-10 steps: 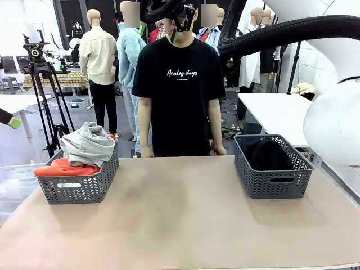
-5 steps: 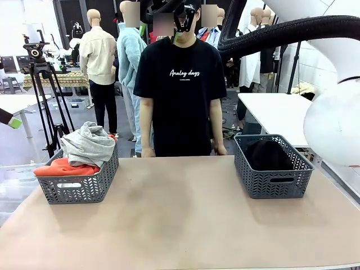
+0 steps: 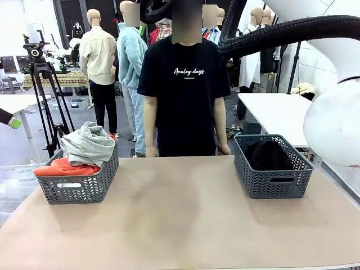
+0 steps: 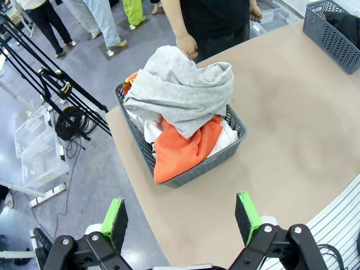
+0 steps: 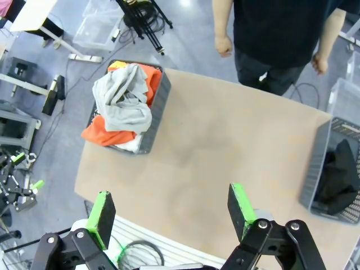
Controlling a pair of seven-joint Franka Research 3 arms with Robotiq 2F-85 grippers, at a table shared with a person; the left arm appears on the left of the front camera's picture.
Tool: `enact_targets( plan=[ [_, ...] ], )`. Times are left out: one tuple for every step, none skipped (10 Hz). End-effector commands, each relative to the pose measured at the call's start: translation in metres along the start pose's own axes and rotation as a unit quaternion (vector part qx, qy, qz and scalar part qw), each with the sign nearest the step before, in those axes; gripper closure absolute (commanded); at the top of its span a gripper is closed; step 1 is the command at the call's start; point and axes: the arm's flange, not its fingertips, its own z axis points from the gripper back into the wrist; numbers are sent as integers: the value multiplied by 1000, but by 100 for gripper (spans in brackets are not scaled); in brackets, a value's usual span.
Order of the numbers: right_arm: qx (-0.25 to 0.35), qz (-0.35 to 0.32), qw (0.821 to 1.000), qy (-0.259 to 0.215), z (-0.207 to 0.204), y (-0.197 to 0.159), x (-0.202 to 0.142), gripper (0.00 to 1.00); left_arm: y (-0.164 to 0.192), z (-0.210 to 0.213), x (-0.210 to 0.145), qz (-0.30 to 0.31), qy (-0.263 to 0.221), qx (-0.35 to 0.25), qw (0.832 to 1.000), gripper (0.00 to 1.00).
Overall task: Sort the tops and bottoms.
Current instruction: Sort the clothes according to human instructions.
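Since the earlier frame, only the person (image 3: 183, 90) has shifted slightly to the right behind the table (image 3: 180, 219); the garments have not moved. Sorting appears complete: the grey top (image 4: 183, 90), orange top (image 4: 183, 149) and white top (image 4: 228, 135) lie piled in the left basket (image 3: 79, 188), and a dark garment (image 3: 269, 154) fills the right basket (image 3: 273, 180). The left gripper (image 4: 183, 216) and right gripper (image 5: 171, 216) hang high above the table, jaws wide, holding nothing.

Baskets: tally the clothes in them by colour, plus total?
Grey: 1
Orange: 1
White: 1
Black: 1, in the other basket
Total: 4 visible; anything buried underneath can't be told.
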Motion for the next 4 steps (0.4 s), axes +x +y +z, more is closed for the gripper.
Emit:
enact_targets(
  plan=[
    [3,0,1000,-5,1,1,1,0,0,0,0,1,0,0,1000,0],
    [3,0,1000,-5,1,1,1,0,0,0,0,1,0,0,1000,0],
    [3,0,1000,-5,1,1,1,0,0,0,0,1,0,0,1000,0],
    [3,0,1000,-5,1,1,1,0,0,0,0,1,0,0,1000,0]
  ],
)
